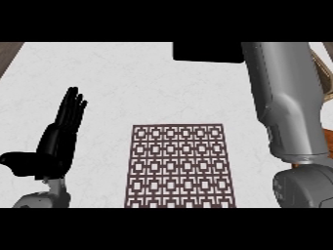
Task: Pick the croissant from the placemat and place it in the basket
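1. Your left hand point(55, 141) stood at the lower left of the head view, fingers straight and pointing up, thumb out to the side, holding nothing. It was apart from the placemat's left edge, with bare white counter point(126, 83) between them.
2. The placemat point(179, 166), dark with a pale lattice pattern, lay low in the middle of the view; its near edge ran out of sight at the bottom.
3. You could not see the croissant anywhere; none of the placemat's visible surface carried it.
4. Your right forearm point(288, 105) reached up the right side to the top of the view. The right hand itself was out of sight, so you could not tell how its fingers stood.
5. A sliver of the basket point(329, 80) showed just beyond the forearm's right edge, mostly hidden.
6. A black object point(206, 51) sat at the counter's far edge, touching the forearm's left side in the view.
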Robot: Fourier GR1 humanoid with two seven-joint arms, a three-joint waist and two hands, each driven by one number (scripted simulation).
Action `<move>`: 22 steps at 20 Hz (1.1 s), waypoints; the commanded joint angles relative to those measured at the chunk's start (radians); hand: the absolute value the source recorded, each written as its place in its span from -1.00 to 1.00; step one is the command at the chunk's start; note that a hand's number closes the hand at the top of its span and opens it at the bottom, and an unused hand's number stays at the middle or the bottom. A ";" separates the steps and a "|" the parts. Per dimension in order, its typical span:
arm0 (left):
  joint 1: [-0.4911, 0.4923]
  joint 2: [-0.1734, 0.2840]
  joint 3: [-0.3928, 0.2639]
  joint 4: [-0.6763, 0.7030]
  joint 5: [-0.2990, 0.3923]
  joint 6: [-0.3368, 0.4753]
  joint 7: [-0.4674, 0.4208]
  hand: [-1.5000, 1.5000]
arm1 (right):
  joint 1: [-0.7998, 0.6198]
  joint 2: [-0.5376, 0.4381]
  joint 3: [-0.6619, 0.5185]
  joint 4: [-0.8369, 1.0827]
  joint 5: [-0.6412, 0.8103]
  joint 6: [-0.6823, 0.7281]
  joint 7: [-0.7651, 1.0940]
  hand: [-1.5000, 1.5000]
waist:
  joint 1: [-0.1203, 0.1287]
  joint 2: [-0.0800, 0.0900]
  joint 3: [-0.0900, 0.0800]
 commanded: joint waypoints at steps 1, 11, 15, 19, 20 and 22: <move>0.046 0.003 0.009 -0.058 0.012 0.006 0.023 0.00 | 0.037 0.025 -0.028 -0.018 0.030 -0.037 0.226 1.00 | -0.018 -0.012 0.001; 0.009 0.004 0.019 0.048 0.006 -0.009 -0.033 0.00 | 0.074 0.018 -0.112 0.017 0.014 -0.032 0.154 1.00 | -0.032 -0.007 0.001; 0.027 0.012 0.022 -0.008 0.021 -0.015 0.002 0.00 | 0.134 0.032 -0.128 -0.032 -0.006 -0.125 0.136 1.00 | -0.031 -0.011 0.002; 0.005 -0.004 0.017 0.015 0.010 0.001 -0.012 0.00 | 0.155 0.032 -0.127 -0.039 -0.014 -0.116 0.120 1.00 | -0.040 -0.013 0.001; 0.037 -0.019 -0.015 -0.032 -0.006 0.013 0.019 0.00 | 0.178 0.032 -0.126 -0.020 -0.019 -0.177 0.126 1.00 | -0.027 -0.012 0.002; 0.014 0.014 0.025 -0.030 0.012 -0.002 0.012 0.00 | 0.223 0.032 -0.154 -0.035 -0.034 -0.234 0.101 1.00 | -0.028 -0.009 0.002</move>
